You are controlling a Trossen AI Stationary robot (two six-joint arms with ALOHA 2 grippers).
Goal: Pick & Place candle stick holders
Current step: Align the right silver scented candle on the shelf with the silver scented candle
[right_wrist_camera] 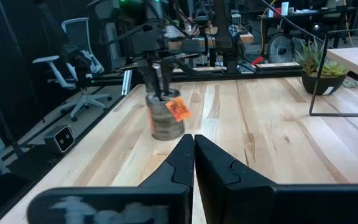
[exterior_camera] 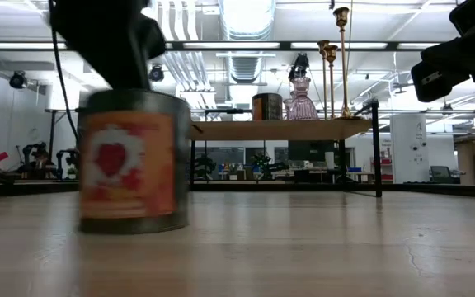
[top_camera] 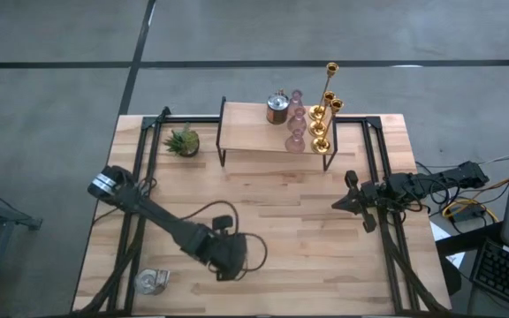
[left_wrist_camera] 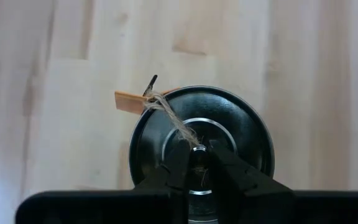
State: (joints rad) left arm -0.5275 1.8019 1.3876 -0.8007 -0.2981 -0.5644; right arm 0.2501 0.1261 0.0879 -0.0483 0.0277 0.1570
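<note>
My left gripper (top_camera: 226,261) stands over a squat metal tin with an orange label (exterior_camera: 134,161) near the table's front, its fingers on the knob of the tin's lid (left_wrist_camera: 201,134). An orange tag (left_wrist_camera: 129,101) on twine hangs at the tin's rim. A second silvery tin (top_camera: 151,281) stands at the front left. On the far shelf (top_camera: 250,132) stand a third tin (top_camera: 277,107), the pink glass holders (top_camera: 296,119) and the gold stems (top_camera: 325,106). My right gripper (right_wrist_camera: 194,149) is shut and empty at the table's right side (top_camera: 341,202). My left gripper comes from above, pointing down, with both fingertips (left_wrist_camera: 182,163) close together on the knob at the lid's middle, where the twine (left_wrist_camera: 174,121) ends. The fingers partly hide the knob. The tin stays upright, its base (exterior_camera: 134,227) at the table top or just above.
A small spiky green potted plant (top_camera: 182,140) stands at the far left beside the shelf. The shelf's black wire legs (top_camera: 329,159) stand on the table's far part. Bare wood lies between the two arms (top_camera: 299,230). Cables and a laptop lie off the table's right edge.
</note>
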